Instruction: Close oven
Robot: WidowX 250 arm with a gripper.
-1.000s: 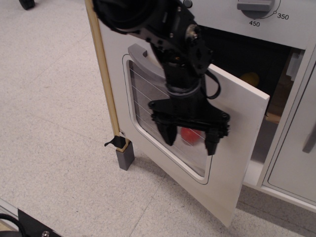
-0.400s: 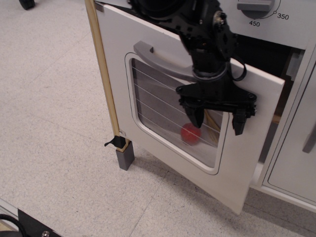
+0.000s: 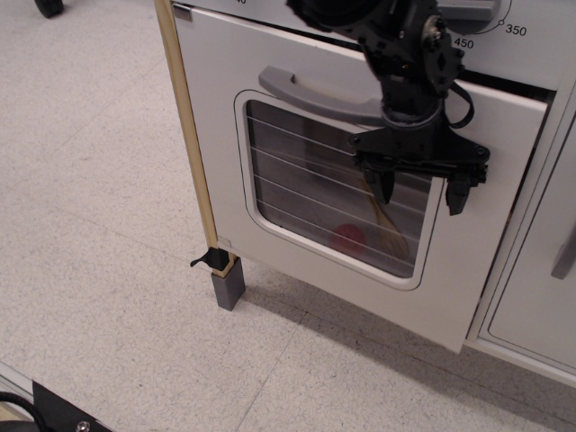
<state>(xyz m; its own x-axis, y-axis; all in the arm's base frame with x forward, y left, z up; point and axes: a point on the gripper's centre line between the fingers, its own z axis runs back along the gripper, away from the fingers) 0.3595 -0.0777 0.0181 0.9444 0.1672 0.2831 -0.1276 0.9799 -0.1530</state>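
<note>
The oven door [image 3: 297, 261] is white with a rounded wire-lined window [image 3: 324, 193] and a curved grey handle [image 3: 310, 94]. It stands almost shut, with a thin dark gap left along its top right edge. My black gripper [image 3: 421, 187] is open and empty, its fingers pointing down against the right part of the door, over the window's right edge. A red round object [image 3: 347, 238] shows through the window.
A light wood post [image 3: 193, 135] with a grey foot [image 3: 228, 290] marks the oven's left edge. A narrow white cabinet door [image 3: 540, 297] with a small grey handle [image 3: 566, 254] is on the right. A grey temperature dial [image 3: 477, 9] sits above. Speckled floor lies to the left.
The oven door has swung from partly open to nearly shut. My gripper moved up and to the right with it, staying against the door's front.
</note>
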